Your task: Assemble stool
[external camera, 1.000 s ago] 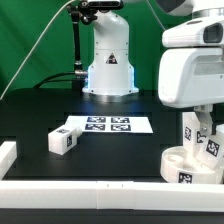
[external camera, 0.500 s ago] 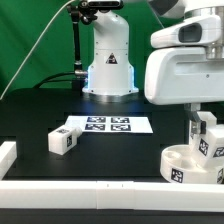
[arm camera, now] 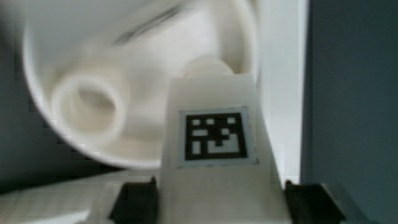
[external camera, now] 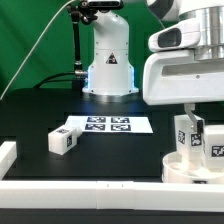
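I read the gripper (arm camera: 217,193) as closed on 1 stool leg (arm camera: 217,110). In the wrist view its 2 fingers (arm camera: 134,197) press against either side of the leg's tagged face, with no gap that I can see. In the exterior view that leg stands upright at the right of the frame, its foot in the seat disc (external camera: 180,168), which lies in the lower right corner. Whether the leg's foot is fully in I cannot tell.

My worry is alignment. If I turn the leg off-centre or slightly tilted, it could catch or wedge in the socket. Nothing visibly pins the disc, so a sideways push could slide it against the border rail (external camera: 90,190). The leg might also twist within the fingers.

The wrist view alone shows the grip and a round socket (arm camera: 89,105) in the seat beside the leg, though it is blurred. The exterior view alone shows the leg's foot in the disc, another tagged white leg just left of the held one, a loose leg (external camera: 62,141) at centre left, and the marker board (external camera: 105,125).
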Action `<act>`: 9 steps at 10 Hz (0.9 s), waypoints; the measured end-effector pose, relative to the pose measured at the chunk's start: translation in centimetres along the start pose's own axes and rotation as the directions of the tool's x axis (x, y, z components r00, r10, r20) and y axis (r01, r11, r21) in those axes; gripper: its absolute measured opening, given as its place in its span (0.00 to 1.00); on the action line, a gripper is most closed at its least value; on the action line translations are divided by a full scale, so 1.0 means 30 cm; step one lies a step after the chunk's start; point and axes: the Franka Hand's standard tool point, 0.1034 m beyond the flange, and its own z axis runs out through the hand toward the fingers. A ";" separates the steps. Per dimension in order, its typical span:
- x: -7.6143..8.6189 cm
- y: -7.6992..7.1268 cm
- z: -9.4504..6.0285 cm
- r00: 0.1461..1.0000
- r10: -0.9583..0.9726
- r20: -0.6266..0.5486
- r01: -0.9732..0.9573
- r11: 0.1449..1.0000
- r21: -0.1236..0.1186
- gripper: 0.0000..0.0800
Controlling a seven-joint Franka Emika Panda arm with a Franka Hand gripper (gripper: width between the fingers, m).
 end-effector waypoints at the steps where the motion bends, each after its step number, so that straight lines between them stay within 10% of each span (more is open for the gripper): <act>1: -0.012 -0.010 0.005 1.000 0.009 -0.008 -0.009 1.000 0.003 0.43; 9: -0.001 -0.001 0.009 0.958 0.287 -0.009 -0.286 0.957 0.047 0.43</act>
